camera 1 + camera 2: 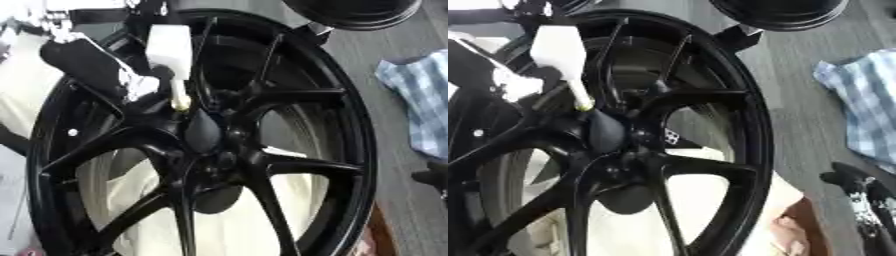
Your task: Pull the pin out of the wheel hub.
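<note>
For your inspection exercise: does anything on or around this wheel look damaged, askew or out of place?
Nothing stands out. The black wheel looks intact, and the white-handled pin is held by my left gripper at its hub. A checked cloth lies on the floor to the right.

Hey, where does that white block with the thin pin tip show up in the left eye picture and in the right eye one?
Left eye view: the white block sits top centre, its pin tip pointing down toward the hub.
Right eye view: it shows upper left, nearer the picture's left edge.
Shared landmark: the blue checked cloth on the floor at the right edge.
</note>
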Controlling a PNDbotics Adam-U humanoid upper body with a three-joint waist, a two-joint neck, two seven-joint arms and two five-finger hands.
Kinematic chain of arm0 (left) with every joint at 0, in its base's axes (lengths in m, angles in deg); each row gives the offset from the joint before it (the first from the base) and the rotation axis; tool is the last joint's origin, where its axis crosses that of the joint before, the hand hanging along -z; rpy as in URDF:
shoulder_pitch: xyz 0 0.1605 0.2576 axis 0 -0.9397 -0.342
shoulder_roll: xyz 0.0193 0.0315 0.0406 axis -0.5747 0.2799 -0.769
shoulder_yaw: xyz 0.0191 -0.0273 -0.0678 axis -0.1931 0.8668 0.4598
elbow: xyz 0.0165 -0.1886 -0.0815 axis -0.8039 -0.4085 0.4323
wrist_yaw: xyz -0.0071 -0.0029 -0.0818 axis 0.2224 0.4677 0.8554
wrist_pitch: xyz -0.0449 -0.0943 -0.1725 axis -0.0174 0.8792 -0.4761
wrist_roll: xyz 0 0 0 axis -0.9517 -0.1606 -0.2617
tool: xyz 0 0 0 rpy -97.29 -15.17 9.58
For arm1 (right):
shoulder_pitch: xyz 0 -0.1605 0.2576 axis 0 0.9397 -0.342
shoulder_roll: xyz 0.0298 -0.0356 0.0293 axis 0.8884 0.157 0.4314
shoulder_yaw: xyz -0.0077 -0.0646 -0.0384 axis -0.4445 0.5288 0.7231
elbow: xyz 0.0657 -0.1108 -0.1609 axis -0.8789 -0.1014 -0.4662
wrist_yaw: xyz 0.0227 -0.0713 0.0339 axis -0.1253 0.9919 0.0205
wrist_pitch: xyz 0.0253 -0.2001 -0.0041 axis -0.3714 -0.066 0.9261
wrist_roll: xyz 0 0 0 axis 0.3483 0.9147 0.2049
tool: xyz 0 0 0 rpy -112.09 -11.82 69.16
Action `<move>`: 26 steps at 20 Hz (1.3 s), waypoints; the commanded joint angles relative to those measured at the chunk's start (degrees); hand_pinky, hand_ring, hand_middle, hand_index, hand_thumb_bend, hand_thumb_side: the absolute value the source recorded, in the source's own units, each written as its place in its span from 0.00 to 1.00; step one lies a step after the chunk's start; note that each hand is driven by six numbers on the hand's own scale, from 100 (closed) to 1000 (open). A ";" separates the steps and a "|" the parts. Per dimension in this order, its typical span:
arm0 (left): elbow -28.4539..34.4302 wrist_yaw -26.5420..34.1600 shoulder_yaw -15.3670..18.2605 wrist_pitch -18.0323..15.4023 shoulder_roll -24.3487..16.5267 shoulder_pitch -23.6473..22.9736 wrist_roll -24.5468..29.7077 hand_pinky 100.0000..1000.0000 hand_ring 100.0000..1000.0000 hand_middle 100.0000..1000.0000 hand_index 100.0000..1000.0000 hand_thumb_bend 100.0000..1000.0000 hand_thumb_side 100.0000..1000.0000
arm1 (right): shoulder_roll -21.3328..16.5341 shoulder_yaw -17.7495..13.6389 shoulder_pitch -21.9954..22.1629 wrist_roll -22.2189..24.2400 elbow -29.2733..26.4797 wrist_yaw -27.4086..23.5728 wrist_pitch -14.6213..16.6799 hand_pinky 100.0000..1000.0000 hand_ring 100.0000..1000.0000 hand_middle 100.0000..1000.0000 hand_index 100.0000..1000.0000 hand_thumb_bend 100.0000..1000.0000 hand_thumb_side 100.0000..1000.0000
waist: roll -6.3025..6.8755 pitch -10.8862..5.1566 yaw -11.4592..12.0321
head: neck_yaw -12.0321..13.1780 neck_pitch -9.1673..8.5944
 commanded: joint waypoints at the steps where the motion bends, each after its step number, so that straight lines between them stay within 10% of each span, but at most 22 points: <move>1: 1.46 1.59 1.92 3.66 -1.18 1.71 1.59 0.74 0.67 0.51 0.38 0.00 0.16 | -0.72 -0.08 0.24 0.11 -1.17 -0.60 -0.04 1.00 0.75 0.61 0.77 0.00 0.70 | -0.05 -2.04 0.09 | 0.12 -0.10; 11: 3.95 8.98 8.92 4.13 -5.03 1.60 -4.90 0.73 0.65 0.50 0.37 0.00 0.17 | -1.08 -0.49 1.23 0.11 -1.17 -0.81 0.57 1.00 0.75 0.61 0.77 0.00 0.67 | -0.44 -3.34 1.17 | -0.46 2.00; 26: 1.09 21.12 27.22 5.24 -15.36 -29.94 -27.12 0.71 0.63 0.48 0.37 0.00 0.18 | -0.83 -1.65 2.27 -0.56 -1.17 -2.73 2.63 1.00 0.76 0.62 0.77 0.00 0.62 | -3.15 -5.30 3.97 | -4.26 2.49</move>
